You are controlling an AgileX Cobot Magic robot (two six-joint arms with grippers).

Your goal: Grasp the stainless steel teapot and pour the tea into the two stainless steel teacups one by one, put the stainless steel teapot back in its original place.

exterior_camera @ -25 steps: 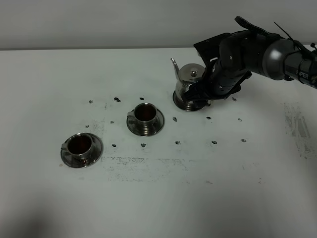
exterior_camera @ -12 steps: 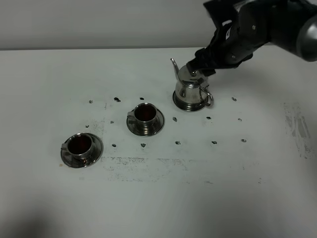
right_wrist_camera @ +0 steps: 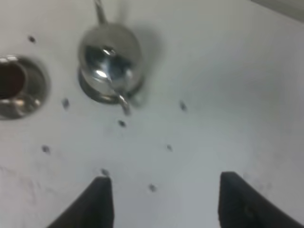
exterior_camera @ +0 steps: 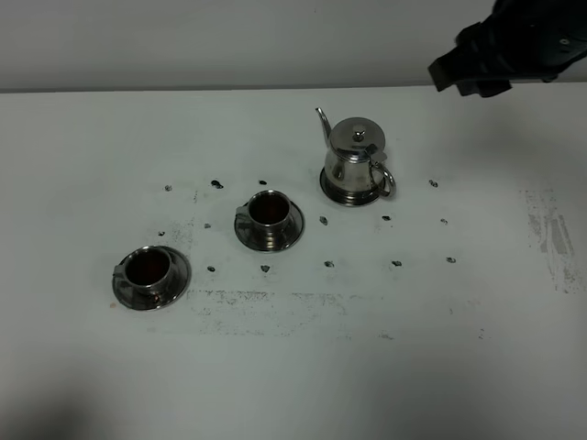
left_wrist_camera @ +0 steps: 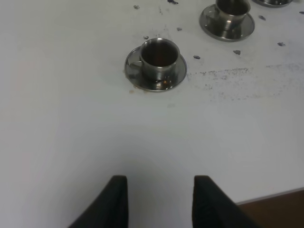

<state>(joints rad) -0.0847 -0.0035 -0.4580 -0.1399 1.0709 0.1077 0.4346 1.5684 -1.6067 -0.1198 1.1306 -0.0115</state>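
Note:
The stainless steel teapot (exterior_camera: 356, 165) stands upright on the white table, spout to the left and loop handle to the right, with nothing touching it. The two stainless steel teacups sit on their saucers: one (exterior_camera: 269, 215) near the middle, the other (exterior_camera: 149, 270) further front left. Dark tea shows in both. My right arm (exterior_camera: 514, 46) is lifted high at the back right, well off the teapot (right_wrist_camera: 110, 59). In its wrist view my right gripper (right_wrist_camera: 166, 199) is open and empty. My left gripper (left_wrist_camera: 159, 199) hovers open and empty well in front of the front-left cup (left_wrist_camera: 157, 59).
Small dark marks (exterior_camera: 328, 264) dot the table (exterior_camera: 413, 348) around the cups and teapot, and a smudged line (exterior_camera: 266, 298) runs in front of them. The table's front edge (left_wrist_camera: 275, 195) shows in the left wrist view.
My right gripper has let go of the teapot's handle and risen up and away to the back right. The teapot, the cups and the left gripper have stayed put.

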